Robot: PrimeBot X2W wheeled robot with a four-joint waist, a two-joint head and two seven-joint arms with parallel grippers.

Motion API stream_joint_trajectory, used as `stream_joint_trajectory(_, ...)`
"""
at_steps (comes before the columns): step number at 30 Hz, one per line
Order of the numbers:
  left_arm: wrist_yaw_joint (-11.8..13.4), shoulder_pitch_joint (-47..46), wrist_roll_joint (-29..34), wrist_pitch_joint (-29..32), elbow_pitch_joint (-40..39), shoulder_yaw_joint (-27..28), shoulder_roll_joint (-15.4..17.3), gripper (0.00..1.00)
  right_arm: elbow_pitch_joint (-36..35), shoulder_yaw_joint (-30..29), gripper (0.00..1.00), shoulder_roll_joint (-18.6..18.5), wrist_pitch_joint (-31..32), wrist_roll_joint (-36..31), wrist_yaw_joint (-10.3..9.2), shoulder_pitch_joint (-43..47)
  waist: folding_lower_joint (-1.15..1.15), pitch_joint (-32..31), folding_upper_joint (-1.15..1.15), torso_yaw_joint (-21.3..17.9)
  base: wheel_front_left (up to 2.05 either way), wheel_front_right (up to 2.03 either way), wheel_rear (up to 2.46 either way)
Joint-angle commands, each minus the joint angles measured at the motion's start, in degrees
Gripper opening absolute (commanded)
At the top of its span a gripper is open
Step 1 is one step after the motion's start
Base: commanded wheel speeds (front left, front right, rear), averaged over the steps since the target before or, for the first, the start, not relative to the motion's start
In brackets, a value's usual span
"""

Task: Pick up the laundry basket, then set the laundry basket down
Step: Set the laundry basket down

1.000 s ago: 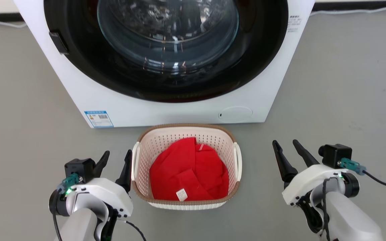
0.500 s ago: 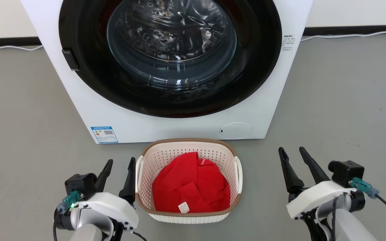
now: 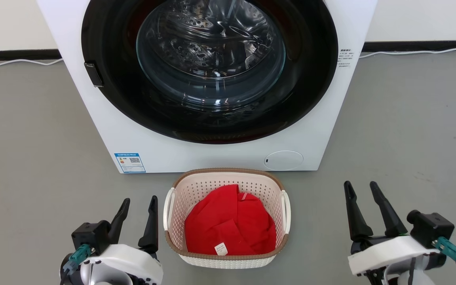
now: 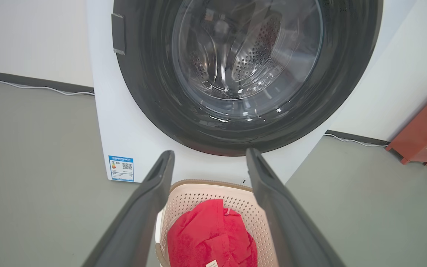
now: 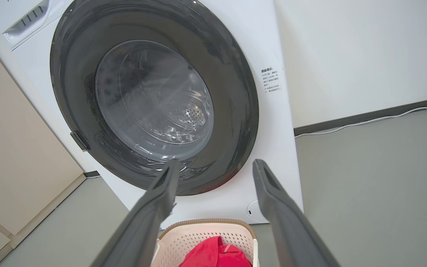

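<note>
The top of the white washing machine (image 3: 212, 156) was cut off by the head view's upper edge, and both arms ran out at its bottom edge, so little more than the claws showed. In the two wrist views the near part of the laundry basket (image 3: 208, 189) was lost below the frame and partly behind the dark fingers. A red-orange object (image 4: 424, 126) at the right edge of the left wrist view was cut off and could not be made out. The laundry basket stood on the grey floor (image 3: 402, 138) just before the machine's front panel, below its round glass door (image 3: 212, 55) and between the two claws. It was small and rounded-rectangular, of cream plastic with rows of holes in its walls, a brown woven-look rim and white side handles (image 3: 168, 209). A crumpled red garment (image 3: 230, 221) lay in it and hid its bottom, a small white tag (image 3: 221, 249) showing near the front. The left claw (image 3: 139, 201) was spread and held nothing, its inner finger just beside the basket's left handle but apart from it. The right claw (image 3: 360, 185) was likewise spread and empty, well apart from the other handle. A blue-edged sticker (image 3: 130, 162) with a QR code sat at the panel's lower left corner, and a few printed lines (image 3: 346, 57) beside the door; neither could be read.
</note>
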Motion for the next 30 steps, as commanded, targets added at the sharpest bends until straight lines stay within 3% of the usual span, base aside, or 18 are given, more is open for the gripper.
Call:
stream_joint_trajectory(1,0.0,-0.5,1.2,-0.3,-2.4,2.2,0.3,1.0,-2.2,0.7,1.0,0.1,-0.5,-1.0,0.41,0.3,0.0,0.0,0.0,0.0,0.0,0.0,0.0)
stream_joint_trajectory(16,0.0,3.7,4.9,-0.3,-7.8,5.3,-0.5,1.0,-5.3,-1.7,1.0,1.1,-0.5,-5.4,0.41,2.1,0.0,-0.2,0.0,-0.4,0.0,0.0,0.0)
stream_joint_trajectory(30,0.6,3.1,2.3,-0.3,-6.4,4.1,-0.6,1.0,-2.7,-1.5,1.0,0.6,-0.5,-6.2,0.41,0.3,0.0,0.0,0.0,-0.6,0.0,0.0,0.0)
